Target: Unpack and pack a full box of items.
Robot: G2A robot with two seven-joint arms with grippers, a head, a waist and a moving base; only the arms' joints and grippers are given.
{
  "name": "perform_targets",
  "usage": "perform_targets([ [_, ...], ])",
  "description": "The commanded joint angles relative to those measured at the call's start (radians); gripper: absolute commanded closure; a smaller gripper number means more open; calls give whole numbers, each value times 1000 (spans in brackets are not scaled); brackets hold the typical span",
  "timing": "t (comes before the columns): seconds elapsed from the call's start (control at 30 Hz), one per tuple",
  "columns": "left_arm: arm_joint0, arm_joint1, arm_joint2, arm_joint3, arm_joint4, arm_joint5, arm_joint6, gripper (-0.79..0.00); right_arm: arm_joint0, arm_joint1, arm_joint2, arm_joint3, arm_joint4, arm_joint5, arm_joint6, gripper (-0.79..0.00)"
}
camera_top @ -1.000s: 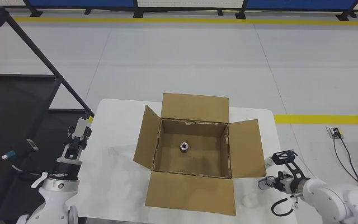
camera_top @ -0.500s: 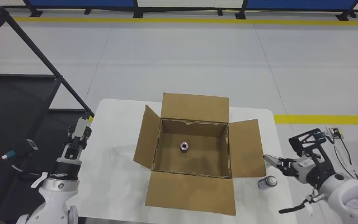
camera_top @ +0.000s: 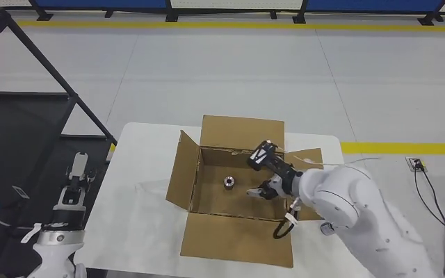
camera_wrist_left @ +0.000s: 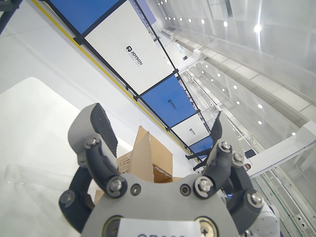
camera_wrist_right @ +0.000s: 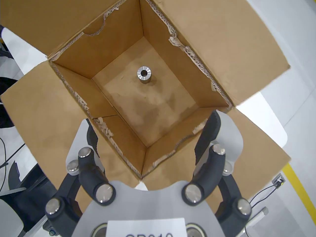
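Hovering over the open cardboard box (camera_top: pixel 236 243) on the white table (camera_top: pixel 139 208) with the right gripper (camera_wrist_right: pixel 151 124) spread wide and empty, angled toward the opening, most likely to line up on the lone metal cylinder (camera_wrist_right: pixel 144 73) standing upright near the middle of the box floor, apart from every wall. Kept clear for that reach by flaps (camera_top: pixel 179 174) folded outward. Parked off the table's edge, well apart from the box, with the left gripper (camera_wrist_left: pixel 158 114) likewise wide and holding nothing, tilted up and away, probably to stay out of the working arm's path
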Motion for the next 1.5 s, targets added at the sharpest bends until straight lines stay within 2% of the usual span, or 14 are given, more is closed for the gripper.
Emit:
perform_targets([
  [0.0,0,0,1,0,0,0,0,-785,95,-33,-101,126,39,11,-33,-785],
  [0.13,0,0,1,0,0,0,0,-785,203,-94,-211,311,149,5,-92,-785],
  [0.17,0,0,1,0,0,0,0,-785,212,-98,-218,322,155,4,-93,-785],
  [0.53,0,0,1,0,0,0,0,-785,212,-98,-218,322,155,4,-93,-785],
  [0.67,0,0,1,0,0,0,0,-785,209,-114,-238,380,166,1,-155,-785],
  [0.77,0,0,1,0,0,0,0,-785,257,-155,-314,483,187,-32,-165,-785],
  [0.93,0,0,1,0,0,0,0,-785,346,-254,-456,693,174,-29,-210,-785],
  [1.2,0,0,1,0,0,0,0,-785,396,-411,-574,1027,205,-71,-329,-785],
  [1.23,0,0,1,0,0,0,0,-785,399,-427,-581,1060,207,-76,-337,-733],
  [1.33,0,0,1,0,0,0,0,-785,411,-469,-592,1140,218,-96,-355,-397],
  [1.47,0,0,1,0,0,0,0,-785,422,-510,-599,1223,218,-118,-380,-323],
])
